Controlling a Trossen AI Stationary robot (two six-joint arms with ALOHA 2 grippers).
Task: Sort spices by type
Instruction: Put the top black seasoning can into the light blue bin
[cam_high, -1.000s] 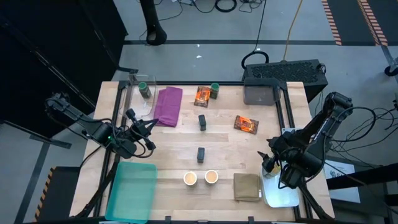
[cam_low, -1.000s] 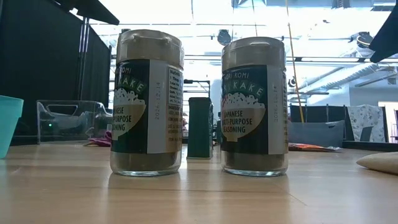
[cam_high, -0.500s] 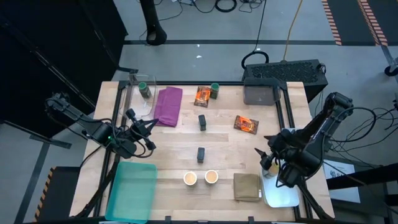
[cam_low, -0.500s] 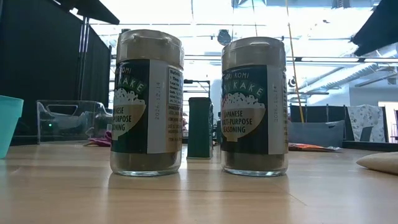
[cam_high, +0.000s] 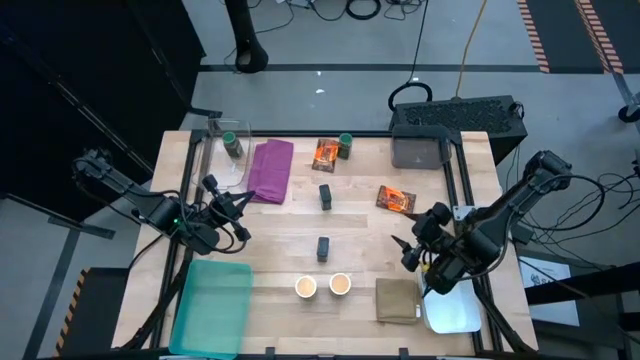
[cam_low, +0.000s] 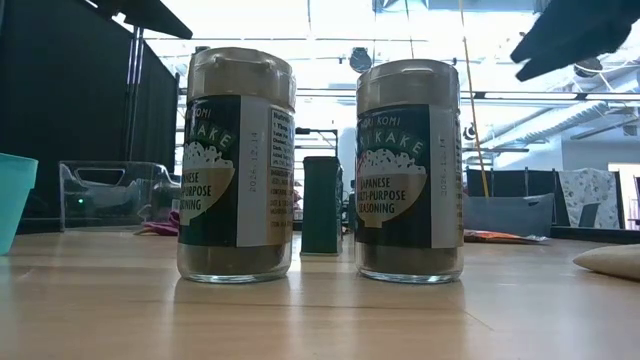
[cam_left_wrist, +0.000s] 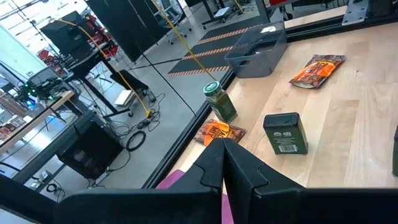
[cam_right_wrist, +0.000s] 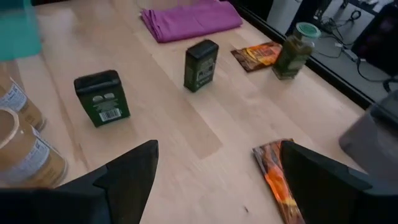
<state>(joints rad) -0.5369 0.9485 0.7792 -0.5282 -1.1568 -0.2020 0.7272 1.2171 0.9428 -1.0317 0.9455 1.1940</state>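
Observation:
The high view shows two green-lidded jars (cam_high: 231, 143) (cam_high: 345, 145), two orange packets (cam_high: 325, 153) (cam_high: 396, 200), two dark blocks (cam_high: 325, 196) (cam_high: 323, 248) and two tan-topped cups (cam_high: 306, 287) (cam_high: 339, 284), all standing or lying on the table except one jar, which is in the clear container. My right gripper (cam_high: 405, 253) hovers open just on the near side of the right-hand packet (cam_right_wrist: 278, 171), touching nothing. In its wrist view the open fingers (cam_right_wrist: 124, 174) frame only the farther block. My left gripper (cam_high: 235, 205) waits shut near the left edge, beside the purple cloth (cam_high: 270, 168).
A teal tray (cam_high: 212, 305) sits at the near left and a white tray (cam_high: 452, 308) at the near right. An olive-tan folded cloth (cam_high: 397, 300) lies beside the white tray. There is a dark grey bin (cam_high: 430, 128) at the far right and a clear container (cam_high: 222, 150) at the far left.
My right gripper has swung from over the white tray toward the table's left and slightly toward the far edge. It now hangs over the bare wood near the right-hand orange packet. Nothing on the table has moved.

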